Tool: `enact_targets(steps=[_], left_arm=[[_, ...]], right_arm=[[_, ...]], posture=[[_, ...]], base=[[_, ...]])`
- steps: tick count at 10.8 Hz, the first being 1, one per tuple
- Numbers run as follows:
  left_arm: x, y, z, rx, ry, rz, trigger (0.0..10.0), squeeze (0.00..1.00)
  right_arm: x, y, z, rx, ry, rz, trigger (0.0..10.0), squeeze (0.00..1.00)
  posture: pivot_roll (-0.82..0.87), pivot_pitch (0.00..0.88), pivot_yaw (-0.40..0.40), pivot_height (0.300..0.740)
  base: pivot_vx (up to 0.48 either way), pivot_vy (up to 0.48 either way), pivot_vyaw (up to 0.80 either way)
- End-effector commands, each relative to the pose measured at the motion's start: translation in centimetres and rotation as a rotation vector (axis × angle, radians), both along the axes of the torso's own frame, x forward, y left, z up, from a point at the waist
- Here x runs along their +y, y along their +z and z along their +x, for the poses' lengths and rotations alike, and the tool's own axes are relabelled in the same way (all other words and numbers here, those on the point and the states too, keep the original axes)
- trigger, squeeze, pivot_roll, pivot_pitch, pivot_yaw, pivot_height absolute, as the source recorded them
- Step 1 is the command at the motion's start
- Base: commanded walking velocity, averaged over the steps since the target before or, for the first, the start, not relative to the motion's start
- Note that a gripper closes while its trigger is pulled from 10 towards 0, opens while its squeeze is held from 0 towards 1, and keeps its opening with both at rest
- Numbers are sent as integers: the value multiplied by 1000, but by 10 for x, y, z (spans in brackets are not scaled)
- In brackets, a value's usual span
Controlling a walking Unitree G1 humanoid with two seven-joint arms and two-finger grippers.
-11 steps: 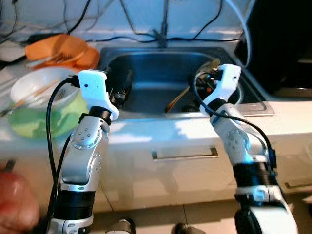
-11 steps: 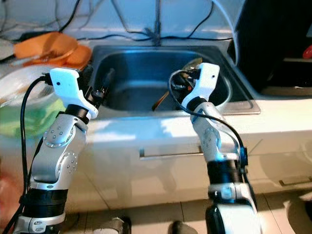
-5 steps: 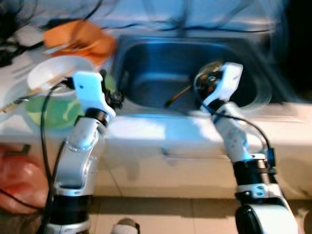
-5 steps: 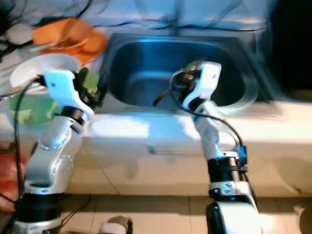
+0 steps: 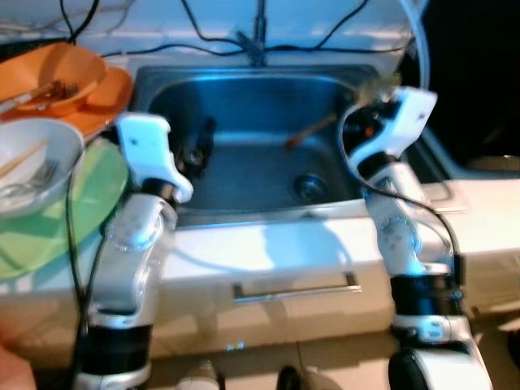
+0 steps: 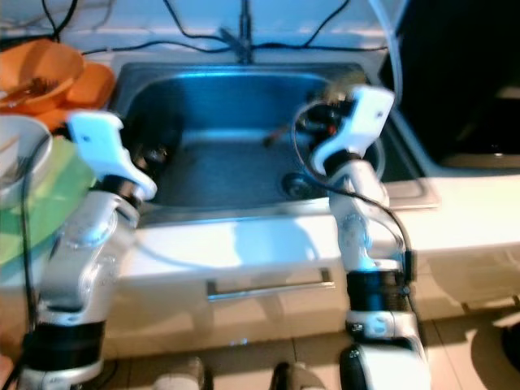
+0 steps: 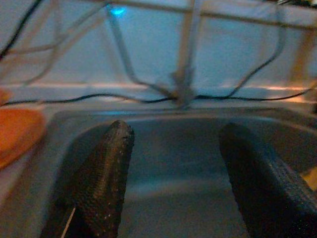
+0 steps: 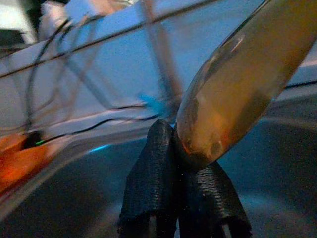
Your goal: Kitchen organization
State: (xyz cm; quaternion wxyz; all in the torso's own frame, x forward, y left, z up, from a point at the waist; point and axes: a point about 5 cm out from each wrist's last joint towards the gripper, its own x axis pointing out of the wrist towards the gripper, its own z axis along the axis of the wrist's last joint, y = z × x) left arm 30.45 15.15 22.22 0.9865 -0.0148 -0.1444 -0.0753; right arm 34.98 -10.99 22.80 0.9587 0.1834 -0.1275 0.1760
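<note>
Two hands reach over the steel sink (image 5: 244,89). The right hand (image 8: 181,163) has its black fingers (image 8: 153,173) pinched tight on a wooden spatula (image 8: 233,94), whose broad, rounded blade is glossy amber-brown with darker stains near the grip; its slim handle (image 5: 309,132) slants down over the basin above the drain (image 5: 309,187). The left hand (image 7: 176,173) hangs at the sink's left side, fingers spread wide and holding nothing. On the desk to the left sit orange bowls (image 5: 57,77), a white bowl (image 5: 32,166) and a green plate (image 5: 81,203).
</note>
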Motion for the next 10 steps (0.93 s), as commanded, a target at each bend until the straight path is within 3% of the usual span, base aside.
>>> enact_targets(steps=[1, 5, 7, 9, 10], left_arm=[[-1, -1, -2, 5, -7, -5, 10000, 0], [15, -3, -4, 11, 130, 56, 10000, 0], [26, -5, -3, 36, 170, 94, 10000, 0], [30, -7, -5, 72, 164, 110, 10000, 0], [29, -9, -7, 87, 154, 107, 10000, 0]], right_arm=[[-2, -2, -2, 1, -2, -12, 0, 0], [-7, -14, 2, 97, 35, -97, 0, 0], [-13, -22, 15, 143, 53, -172, 0, 0], [-1, -38, 38, 240, 151, -249, 0, 0], [2, -42, 40, 281, 182, -236, 0, 0]], posture=[[146, 170, -26, 740], [160, 186, -27, 740], [180, 194, -26, 740], [206, 200, -31, 740], [227, 205, -36, 740]], base=[[0, 0, 0], [0, 0, 0], [0, 0, 0], [0, 0, 0], [0, 0, 0]])
